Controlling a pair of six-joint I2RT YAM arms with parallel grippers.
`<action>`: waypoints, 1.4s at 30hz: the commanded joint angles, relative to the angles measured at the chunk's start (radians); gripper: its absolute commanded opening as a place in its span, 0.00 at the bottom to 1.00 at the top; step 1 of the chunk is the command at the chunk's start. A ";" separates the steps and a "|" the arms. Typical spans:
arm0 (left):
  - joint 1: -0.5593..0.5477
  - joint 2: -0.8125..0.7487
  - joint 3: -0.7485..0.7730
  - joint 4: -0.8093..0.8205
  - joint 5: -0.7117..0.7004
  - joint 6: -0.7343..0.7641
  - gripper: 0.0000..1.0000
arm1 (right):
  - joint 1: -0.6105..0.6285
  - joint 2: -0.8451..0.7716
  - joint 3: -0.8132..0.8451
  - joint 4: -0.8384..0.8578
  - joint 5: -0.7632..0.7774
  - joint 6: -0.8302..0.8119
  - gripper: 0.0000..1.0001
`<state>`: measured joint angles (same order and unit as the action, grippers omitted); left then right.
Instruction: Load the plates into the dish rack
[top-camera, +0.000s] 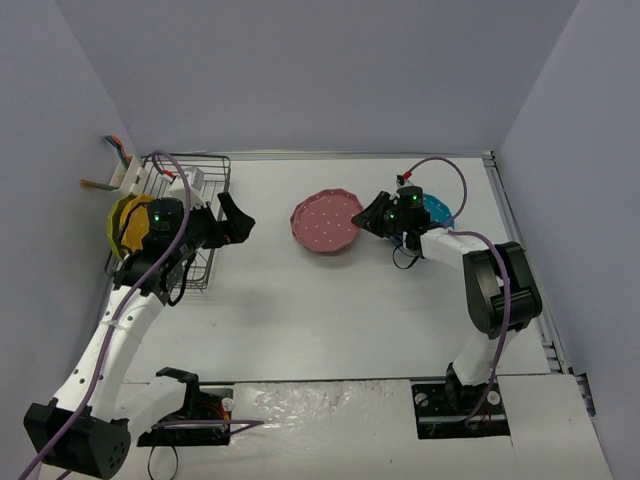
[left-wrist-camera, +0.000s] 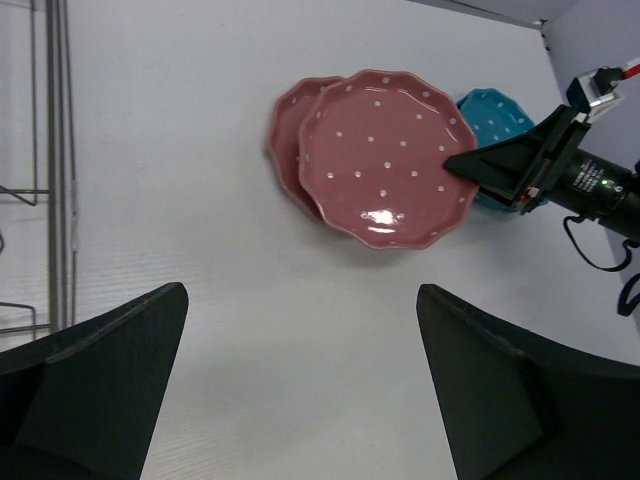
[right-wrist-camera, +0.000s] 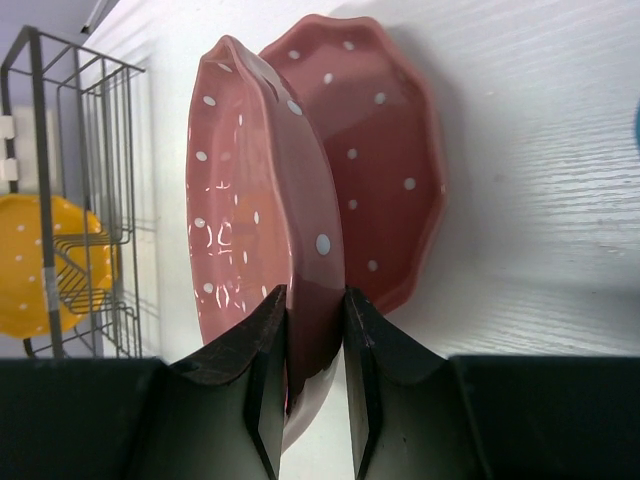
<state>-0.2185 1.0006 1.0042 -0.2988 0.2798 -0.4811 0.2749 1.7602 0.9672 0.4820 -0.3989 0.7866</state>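
Observation:
My right gripper (right-wrist-camera: 315, 320) is shut on the rim of a pink polka-dot plate (right-wrist-camera: 250, 200) and holds it lifted and tilted over a second pink plate (right-wrist-camera: 385, 160) that lies on the table. From above, the held plate (top-camera: 327, 220) is mid-table with the right gripper (top-camera: 375, 215) at its right edge. A turquoise plate (top-camera: 438, 210) lies behind that wrist. My left gripper (top-camera: 236, 216) is open and empty beside the black wire dish rack (top-camera: 200, 170). Lime-yellow and orange-yellow plates (top-camera: 130, 225) stand in the rack. The left wrist view shows both pink plates (left-wrist-camera: 385, 155), the turquoise plate (left-wrist-camera: 495, 108) and the rack's wires (left-wrist-camera: 55, 180).
A white utensil caddy (top-camera: 128, 172) hangs on the rack's far left corner. Grey walls close in the table on the left, back and right. A yellow plate (right-wrist-camera: 40, 265) shows through the rack wires (right-wrist-camera: 85, 170) in the right wrist view.

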 joint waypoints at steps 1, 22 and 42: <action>-0.058 0.016 0.045 0.118 0.049 -0.123 0.97 | -0.011 -0.141 0.077 0.192 -0.131 0.071 0.00; -0.170 0.246 0.074 0.349 0.088 -0.355 0.97 | -0.003 -0.296 -0.069 0.516 -0.349 0.302 0.00; -0.186 0.270 -0.046 0.637 0.105 -0.610 0.39 | -0.002 -0.330 -0.140 0.612 -0.350 0.355 0.00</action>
<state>-0.3985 1.3266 0.9661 0.1831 0.3771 -1.0253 0.2699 1.5105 0.8040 0.8462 -0.7157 1.0680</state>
